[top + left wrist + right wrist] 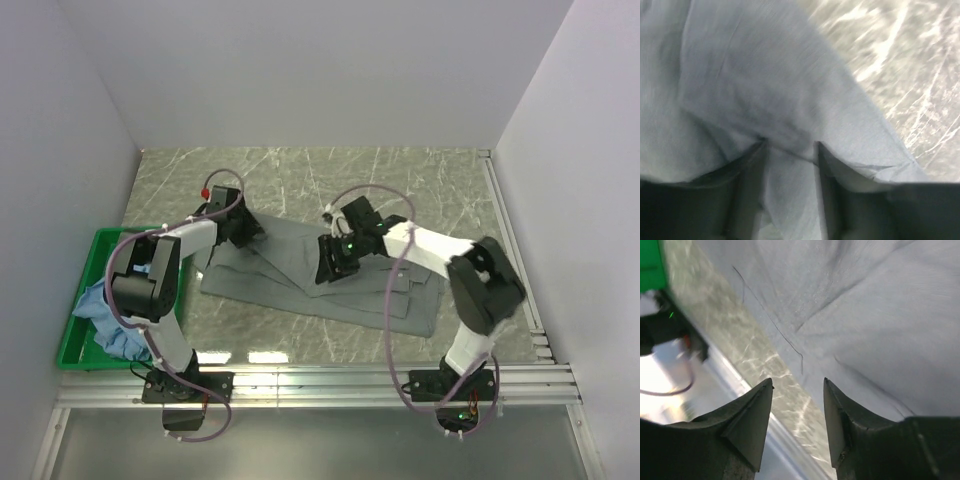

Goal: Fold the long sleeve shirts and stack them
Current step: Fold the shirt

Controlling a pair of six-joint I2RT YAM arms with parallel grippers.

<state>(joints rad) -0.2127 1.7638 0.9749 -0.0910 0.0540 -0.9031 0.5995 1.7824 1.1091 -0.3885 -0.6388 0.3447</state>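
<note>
A grey-green long sleeve shirt [290,270] lies spread and partly folded across the middle of the table. My left gripper [238,225] sits low on its far left corner. In the left wrist view the cloth [765,75] fills most of the frame and a fold of it lies loosely between the parted fingers of that gripper [790,150]. My right gripper [333,262] hovers over the shirt's middle. It is open [797,385], with nothing between its fingers. The light blue shirt [112,322] lies crumpled in the green bin.
The green bin [95,245] stands at the table's left edge and shows in the right wrist view's corner [650,265]. Bare marble table [400,180] lies behind the shirt. White walls close in three sides. Metal rails [350,380] run along the near and right edges.
</note>
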